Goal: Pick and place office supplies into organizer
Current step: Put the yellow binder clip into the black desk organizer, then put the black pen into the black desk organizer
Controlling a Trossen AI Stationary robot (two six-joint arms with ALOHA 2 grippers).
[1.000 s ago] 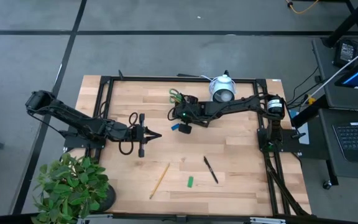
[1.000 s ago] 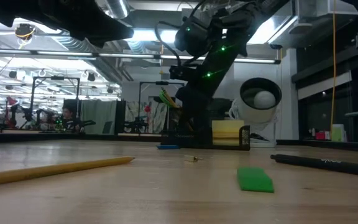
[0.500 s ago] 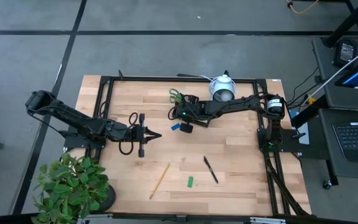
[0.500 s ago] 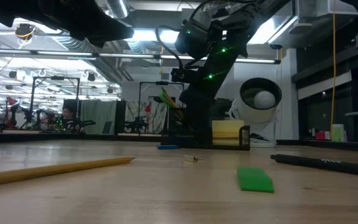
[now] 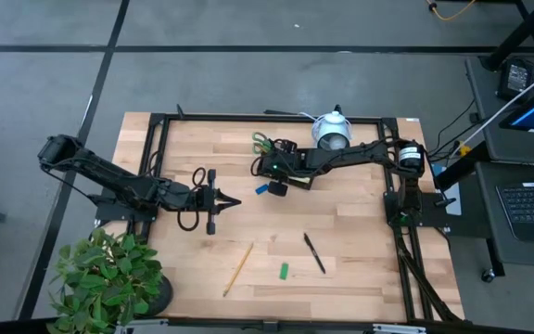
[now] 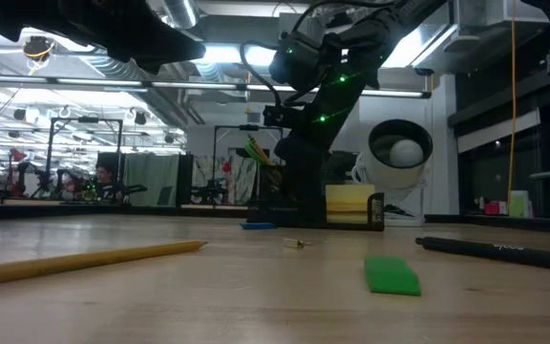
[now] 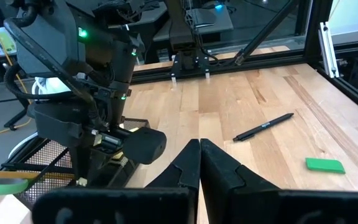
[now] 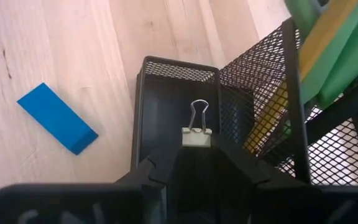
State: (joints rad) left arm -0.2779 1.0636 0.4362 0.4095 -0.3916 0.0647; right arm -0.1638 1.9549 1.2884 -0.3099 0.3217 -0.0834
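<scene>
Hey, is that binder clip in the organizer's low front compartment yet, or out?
In. The right wrist view shows the binder clip within the organizer compartment's mesh walls, at the right pincer tips.

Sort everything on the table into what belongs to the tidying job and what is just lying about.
Job:
organizer
binder clip at the right tool
scissors
blue piece
green piece
pen
pencil

Lying about:
white round device
plant
left tool, waiting
</scene>
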